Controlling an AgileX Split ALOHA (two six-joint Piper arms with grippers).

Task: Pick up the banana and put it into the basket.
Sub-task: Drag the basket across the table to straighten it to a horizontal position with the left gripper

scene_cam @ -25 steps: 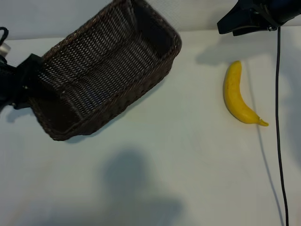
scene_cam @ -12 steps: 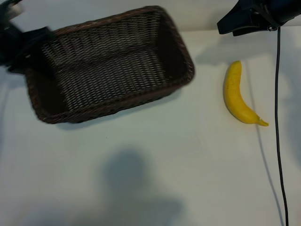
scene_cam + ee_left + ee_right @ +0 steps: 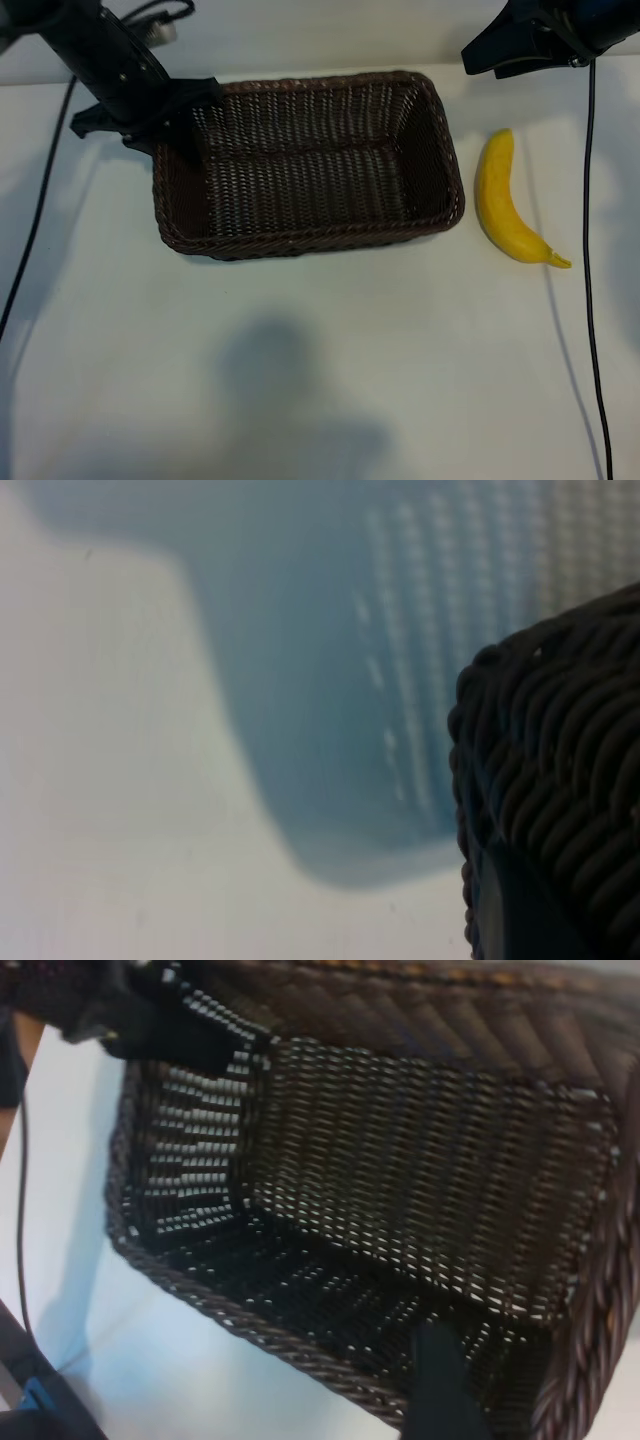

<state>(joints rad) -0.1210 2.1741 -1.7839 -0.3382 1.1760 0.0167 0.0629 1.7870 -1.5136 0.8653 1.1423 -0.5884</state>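
The dark brown wicker basket (image 3: 330, 232) is held just above the white table, its long side running left to right. My left gripper (image 3: 175, 115) is shut on its left end wall; the left wrist view shows the weave (image 3: 560, 760) close up. The yellow banana (image 3: 497, 205) lies on the table just right of the basket, apart from it, stem tip toward the front. My right gripper (image 3: 485, 55) hangs open at the back right, above and behind the banana, holding nothing. Its wrist view looks into the basket (image 3: 300, 1345), with one dark finger (image 3: 435, 1385) in front.
A black cable (image 3: 590, 250) hangs down the right side, just past the banana. Another cable (image 3: 40, 220) trails at the far left. A broad shadow (image 3: 290, 400) lies on the table's front middle.
The left gripper has swung the basket round and carried it to the right, closer to the banana, so it now is level. Banana and right arm have not moved.
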